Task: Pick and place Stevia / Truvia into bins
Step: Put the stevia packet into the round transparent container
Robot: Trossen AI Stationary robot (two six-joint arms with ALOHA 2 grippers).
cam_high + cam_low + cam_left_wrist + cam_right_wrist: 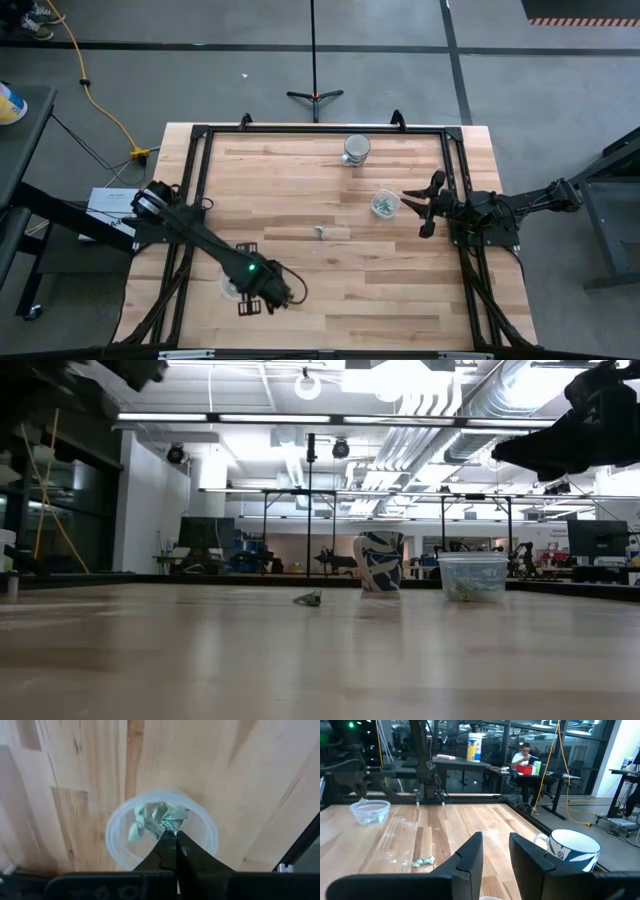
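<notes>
My left gripper (175, 834) hangs over a clear cup (118, 828) near the table's near left part (230, 289), shut on a crumpled pale green packet (171, 822). More packets (137, 826) lie in that cup. My right gripper (421, 211) is open, raised beside a second clear cup (385, 204) that holds green packets (470, 588). One packet (320, 232) lies loose on the wood at mid-table (423, 862). My left gripper pinches the crumpled packet by its near edge (172, 827) between the two fingers, coming from above and pointing down. The packet is above the cup's opening; I cannot tell whether it rests on the packets below.
A blue-and-white mug (356, 149) stands toward the far edge, beyond the right cup (570, 847). A black frame (320, 130) runs round the table top. Bare wood stretches between the two cups.
</notes>
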